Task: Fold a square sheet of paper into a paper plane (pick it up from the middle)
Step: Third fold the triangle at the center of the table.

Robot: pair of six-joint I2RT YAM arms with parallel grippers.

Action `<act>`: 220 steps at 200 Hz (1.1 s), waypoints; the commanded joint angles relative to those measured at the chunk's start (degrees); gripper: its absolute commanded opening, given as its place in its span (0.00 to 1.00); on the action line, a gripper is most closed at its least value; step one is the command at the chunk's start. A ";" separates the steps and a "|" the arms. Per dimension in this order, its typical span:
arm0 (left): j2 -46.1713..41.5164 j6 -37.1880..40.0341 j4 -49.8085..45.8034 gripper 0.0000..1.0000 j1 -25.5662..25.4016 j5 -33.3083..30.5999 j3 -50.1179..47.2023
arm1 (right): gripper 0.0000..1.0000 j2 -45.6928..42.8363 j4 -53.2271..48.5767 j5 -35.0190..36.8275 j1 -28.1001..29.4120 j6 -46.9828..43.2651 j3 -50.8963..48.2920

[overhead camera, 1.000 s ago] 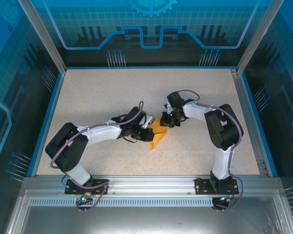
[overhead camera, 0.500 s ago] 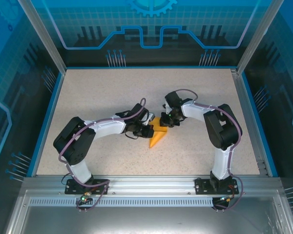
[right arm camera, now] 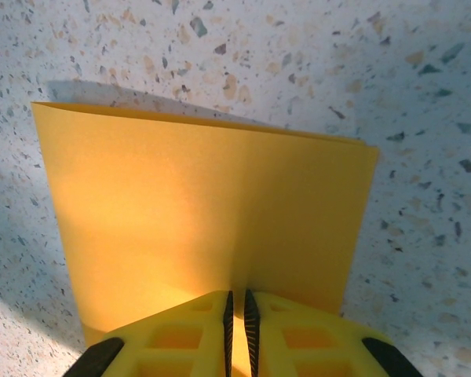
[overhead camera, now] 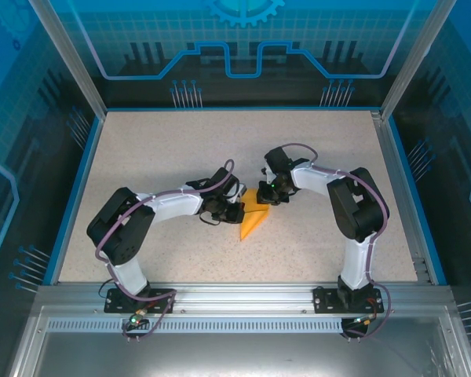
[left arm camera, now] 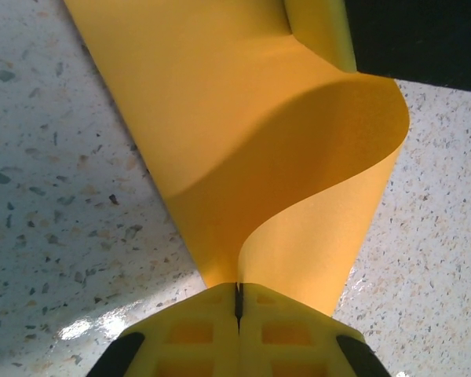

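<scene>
On open table (overhead camera: 180,141), left tool (left arm camera: 237,292), right tool (right arm camera: 237,302) pinch paper (right arm camera: 204,204) edges

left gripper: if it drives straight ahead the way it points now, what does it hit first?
The square sheet of paper it pinches: the sheet curls up directly ahead of the left gripper. Beyond that, probably the right gripper, though depth is unclear.

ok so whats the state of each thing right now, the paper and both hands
orange paper: folded over, one layer bowed into a loose curl, pinched from two sides
left hand: shut on the orange paper where it curls
right hand: shut on the edge of the flat folded part
</scene>
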 commanded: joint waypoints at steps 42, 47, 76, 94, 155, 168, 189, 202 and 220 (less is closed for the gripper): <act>2.41 0.99 -2.01 0.00 0.56 -1.13 3.56 | 0.16 1.29 -3.80 1.48 0.76 -0.59 0.26; 2.66 1.10 -2.23 0.00 0.55 -1.15 3.79 | 0.16 1.30 -3.81 1.53 0.77 -0.55 0.27; 3.44 1.01 -2.86 0.00 0.57 -1.79 3.84 | 0.17 1.41 -4.03 1.74 0.82 -0.49 0.45; 3.01 0.57 -2.67 0.00 0.58 -1.74 3.00 | 0.17 1.34 -4.08 1.88 0.86 -0.48 0.36; 3.16 -0.30 -2.68 0.00 0.54 -1.30 2.49 | 0.17 1.53 -3.99 2.06 0.86 -0.52 0.01; 3.70 -0.27 -3.03 0.00 0.55 -1.46 3.09 | 0.17 1.61 -3.84 2.12 0.94 -0.45 -0.08; 4.33 -0.22 -3.96 0.00 0.62 -1.88 3.96 | 0.17 1.61 -3.73 2.01 0.97 -0.28 0.00; 4.39 -0.32 -4.30 0.00 0.57 -1.85 4.15 | 0.17 1.70 -3.81 2.01 0.99 -0.26 0.09; 4.31 -0.44 -4.18 0.00 0.56 -1.85 3.88 | 0.17 1.84 -3.82 1.93 0.95 -0.23 0.19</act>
